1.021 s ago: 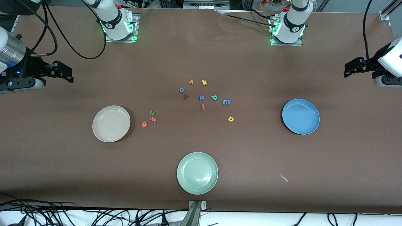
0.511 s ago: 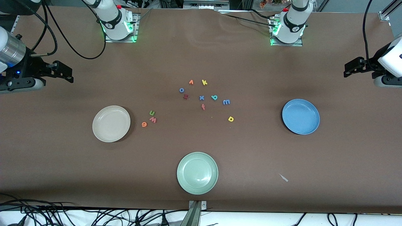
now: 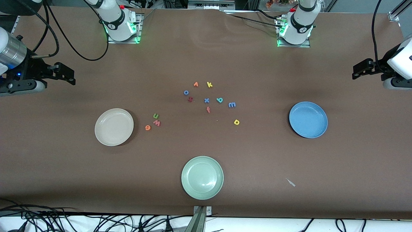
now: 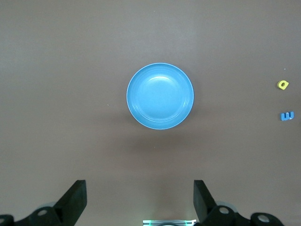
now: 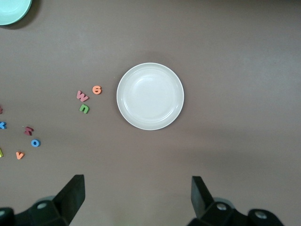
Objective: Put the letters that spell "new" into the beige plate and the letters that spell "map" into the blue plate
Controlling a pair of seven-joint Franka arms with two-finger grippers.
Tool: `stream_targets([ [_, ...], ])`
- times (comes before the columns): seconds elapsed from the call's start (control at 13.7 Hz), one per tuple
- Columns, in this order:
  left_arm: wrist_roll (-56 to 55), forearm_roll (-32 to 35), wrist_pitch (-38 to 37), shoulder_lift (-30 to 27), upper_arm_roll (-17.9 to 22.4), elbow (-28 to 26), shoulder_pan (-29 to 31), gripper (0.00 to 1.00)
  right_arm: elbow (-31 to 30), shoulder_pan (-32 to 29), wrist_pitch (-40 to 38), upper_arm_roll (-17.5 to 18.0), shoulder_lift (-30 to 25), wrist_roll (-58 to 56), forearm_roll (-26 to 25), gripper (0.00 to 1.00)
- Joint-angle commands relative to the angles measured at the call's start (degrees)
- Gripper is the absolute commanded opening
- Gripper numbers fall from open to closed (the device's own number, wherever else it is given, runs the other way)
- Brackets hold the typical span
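Left gripper: the left gripper (image 4: 138, 200) hung high over the table above the round mid-blue shallow plate (image 3: 308, 120), fingers (image 4: 75, 197) spread wide, holding and touching nothing.
Right gripper: the right gripper (image 5: 136, 197) hung over the round cream-beige shallow plate (image 3: 114, 127), fingers (image 5: 73, 195) equally wide apart, with nothing between them.
Arms: both waited at their own ends of the table.
Letters for "new": the small green foam n (image 3: 155, 116), pinkish-red foam w (image 3: 156, 122) and orange foam e (image 3: 147, 128) lay clustered on the brown table (image 3: 64, 167) just beside the beige plate, none in it.
Letters for "map": the teal foam a (image 3: 220, 100) and light blue foam m (image 3: 232, 104) lay near mid-table; the yellow foam p (image 3: 236, 122) lay nearer the front camera than both, all well apart from the blue plate.
Other letters: orange v (image 3: 195, 84), yellow k (image 3: 209, 84), blue o (image 3: 186, 92), blue x (image 3: 206, 100), red f (image 3: 208, 110), and a dark red letter (image 3: 190, 99) I could not read.
Pale green round plate (image 3: 202, 177): nearest the front camera, nothing in it.
Change from earlier: none; letters, plates and grippers sat as they had a second before.
Writing: only the foam letters themselves.
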Motion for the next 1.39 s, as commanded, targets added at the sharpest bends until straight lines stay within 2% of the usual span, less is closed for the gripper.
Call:
stream_targets([
  [0.0, 1.48, -0.94, 0.71, -0.89, 0.15, -1.01, 0.12, 1.0, 0.38, 0.09, -0.63, 0.32, -0.04, 0.82, -0.44, 1.0],
  [0.95, 1.48, -0.94, 0.71, -0.81, 0.15, -1.01, 0.12, 1.0, -0.76, 1.05, 0.41, 0.41, 0.4, 1.08, -0.27, 1.0],
  [1.17, 1.05, -0.85, 0.71, 0.33, 0.24, -0.14, -0.14, 1.0, -7.15, 5.16, 10.14, 0.58, 1.45, 9.3, -0.26, 1.0],
  [1.31, 0.6, -0.85, 0.71, 1.91, 0.07, 0.31, -0.85, 1.0, -8.85, 8.17, 16.13, 0.58, 4.95, 14.85, -0.27, 1.0],
])
